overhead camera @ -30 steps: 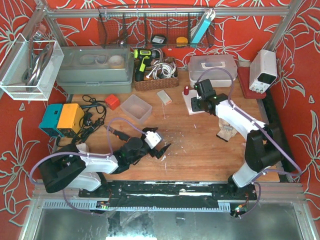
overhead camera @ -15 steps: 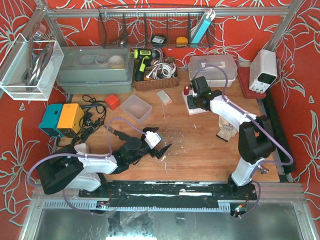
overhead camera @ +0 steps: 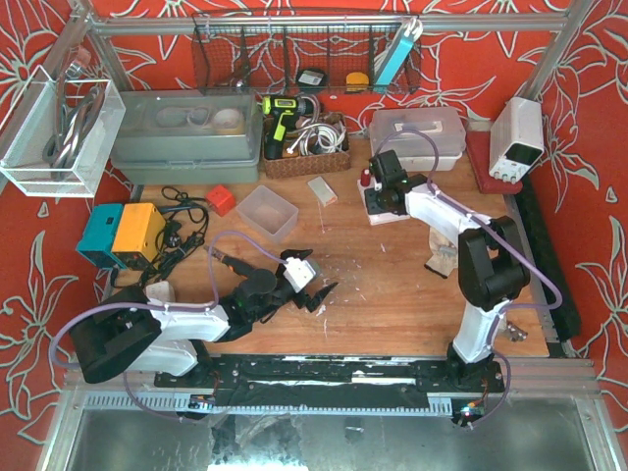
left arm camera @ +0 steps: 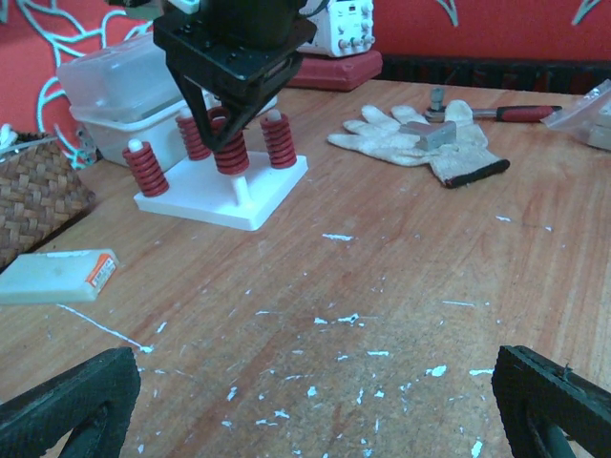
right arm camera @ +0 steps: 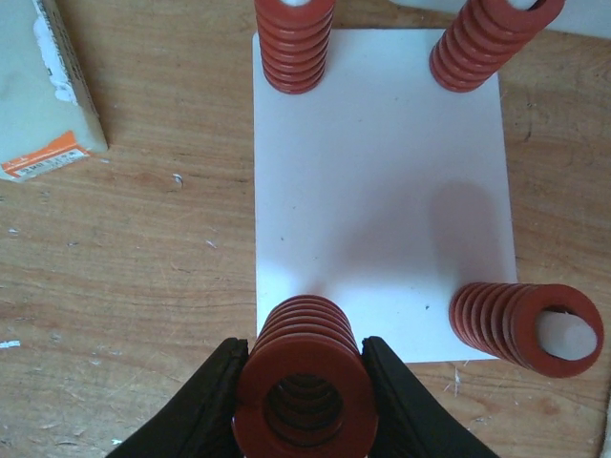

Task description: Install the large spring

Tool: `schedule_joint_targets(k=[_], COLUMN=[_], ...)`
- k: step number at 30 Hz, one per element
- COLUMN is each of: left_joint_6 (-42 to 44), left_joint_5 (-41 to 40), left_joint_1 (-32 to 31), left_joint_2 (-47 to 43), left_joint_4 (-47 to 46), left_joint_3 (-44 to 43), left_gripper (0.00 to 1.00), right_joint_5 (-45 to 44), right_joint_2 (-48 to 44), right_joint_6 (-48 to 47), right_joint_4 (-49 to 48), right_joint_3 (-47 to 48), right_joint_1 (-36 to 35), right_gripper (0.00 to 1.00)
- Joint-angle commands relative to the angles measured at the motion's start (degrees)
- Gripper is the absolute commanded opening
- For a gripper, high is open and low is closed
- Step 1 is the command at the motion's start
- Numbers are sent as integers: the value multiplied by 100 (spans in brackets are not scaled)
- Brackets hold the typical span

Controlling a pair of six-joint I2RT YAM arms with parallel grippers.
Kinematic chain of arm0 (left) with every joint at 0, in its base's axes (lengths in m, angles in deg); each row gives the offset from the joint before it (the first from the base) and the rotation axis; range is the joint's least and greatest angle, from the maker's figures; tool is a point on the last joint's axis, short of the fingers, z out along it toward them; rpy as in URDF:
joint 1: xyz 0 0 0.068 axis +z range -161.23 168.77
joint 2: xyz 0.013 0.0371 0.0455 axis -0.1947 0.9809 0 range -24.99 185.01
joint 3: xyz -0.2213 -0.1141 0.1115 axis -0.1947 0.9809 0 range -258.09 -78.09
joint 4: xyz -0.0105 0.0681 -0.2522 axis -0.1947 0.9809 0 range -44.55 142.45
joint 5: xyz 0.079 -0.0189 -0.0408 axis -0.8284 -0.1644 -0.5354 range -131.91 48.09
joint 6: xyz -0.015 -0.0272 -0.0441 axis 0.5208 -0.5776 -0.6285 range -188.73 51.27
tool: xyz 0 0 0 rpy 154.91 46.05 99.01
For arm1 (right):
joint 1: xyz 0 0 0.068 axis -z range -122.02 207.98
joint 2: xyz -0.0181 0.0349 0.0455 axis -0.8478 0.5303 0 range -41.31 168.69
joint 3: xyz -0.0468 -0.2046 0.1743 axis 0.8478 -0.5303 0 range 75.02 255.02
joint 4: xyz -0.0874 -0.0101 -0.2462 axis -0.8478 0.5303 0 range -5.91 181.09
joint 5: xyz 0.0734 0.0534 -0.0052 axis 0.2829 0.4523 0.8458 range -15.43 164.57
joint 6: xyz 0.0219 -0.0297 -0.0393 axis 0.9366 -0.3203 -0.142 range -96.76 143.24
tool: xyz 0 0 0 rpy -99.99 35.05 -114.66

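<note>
Nearest the arm bases, the left gripper (overhead camera: 319,292) hangs low over the wooden table (left arm camera: 401,286) with its jaws spread wide and nothing between them; its wrist view catches only the two black fingertips (left arm camera: 67,405) in the bottom corners. Farther out, a small flat white box with an orange label (left arm camera: 57,275) lies on the wood. Beyond it sits the white base plate (right arm camera: 382,191), where the right gripper (right arm camera: 301,401) is closed around the large spring (right arm camera: 305,372), a red coil held upright at the plate's corner. From the left wrist camera a short piece of white post shows just below the coil's lower end. Three more red springs stand on the other corner posts (right arm camera: 294,43) (right arm camera: 492,43) (right arm camera: 525,324). Beside the plate lies a pale work glove (left arm camera: 420,143). Behind the plate are a clear lidded tub (left arm camera: 124,86) and a wicker basket (left arm camera: 33,196).
</note>
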Motion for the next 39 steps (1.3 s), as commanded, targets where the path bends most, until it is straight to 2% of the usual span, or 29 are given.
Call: schedule_joint_targets(k=[1, 2, 9, 17, 23, 27, 28, 30, 31, 36, 39], left_joint_6=[-15, -15, -12, -1, 77, 78, 37, -163, -246, -132, -132], left_joint_5=[25, 29, 47, -36, -246, -735, -1061, -1838, -2155, -2368, -2259], left_joint_1=[-21, -22, -22, -22, -22, -20, -21, -13, -2, 299, 1061], left_joint_2=[-141, -146, -37, 61, 17, -201, -231, -381, -508, -1332, -1460], left_joint_4=[-256, -263, -280, -351, -390, -493, -472, -83, 191, 435, 590], left_joint_3=[14, 23, -2, 8, 29, 247, 268, 143, 46, -114, -247], left_gripper=[100, 100, 100, 100, 100, 100, 100, 100, 100, 100, 100], right_joint_5=[-156, -158, -216, -328, -486, -726, -818, -1103, -1274, -2605, -3058], right_joint_2=[139, 157, 258, 17, -680, -1522, -1787, -2302, -2639, -3745, -4344], right_joint_6=[-70, -67, -44, -30, 38, 140, 141, 132, 122, -43, -732], right_joint_4=[28, 40, 146, 429, 730, 531, 449, 247, 122, -767, -2589], right_joint_3=[202, 221, 334, 446, 381, -98, -252, -610, -885, -2089, -3451], right_joint_1=[2, 0, 2, 2, 8, 4, 2, 1, 2, 2, 8], right_gripper=[0, 2, 30, 46, 65, 80, 83, 96, 99, 99, 99])
